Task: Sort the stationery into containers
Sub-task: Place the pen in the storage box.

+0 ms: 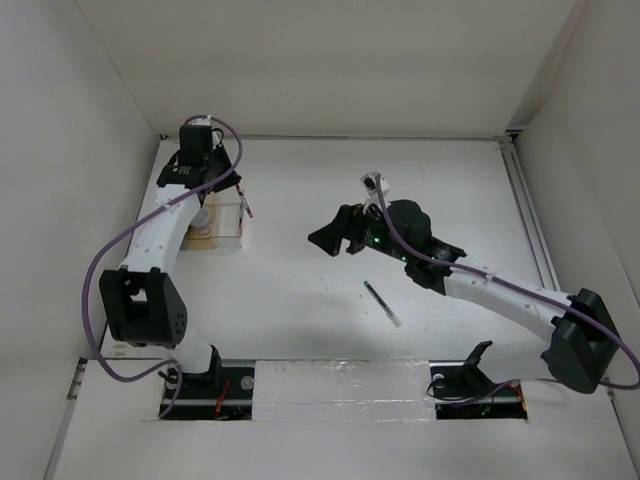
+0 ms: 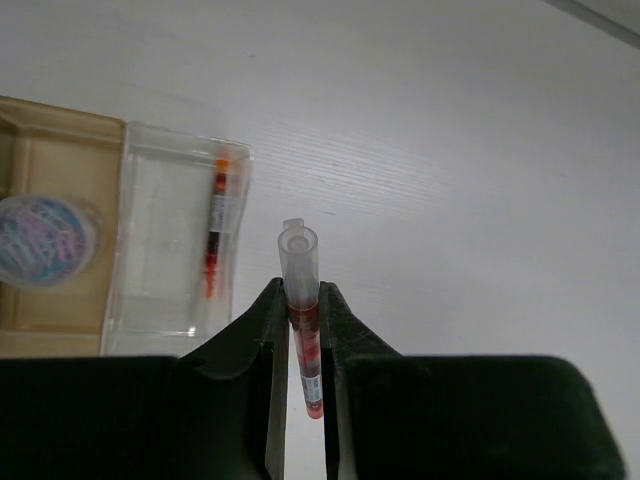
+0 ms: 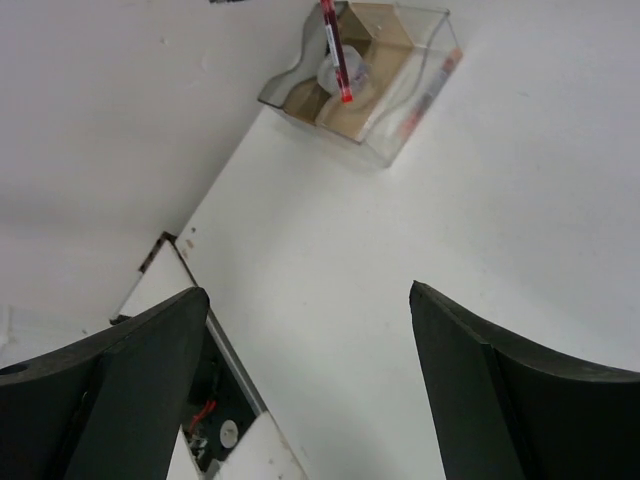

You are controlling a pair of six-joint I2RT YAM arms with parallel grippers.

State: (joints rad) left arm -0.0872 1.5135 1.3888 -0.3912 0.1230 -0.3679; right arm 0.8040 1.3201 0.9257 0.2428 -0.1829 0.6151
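Left hand: clamped on a red pen, its fingers pressing the red barrel from both sides.
Red pen: stood along the fingers, with its pale capped end sticking out past the fingertips, just beside the tray.
Tray: sat on the desk at its far left.
Second red pen: lay in the tray's clear end compartment, along the wall nearest the left hand and apart from the held pen.
Tub of paper clips: lay in the neighbouring tan compartment.
Right hand: fingers spread wide, only bare desk between them, well apart from the tray.
Green pen: lay alone on the desk, near the right hand, on the arm-base side.
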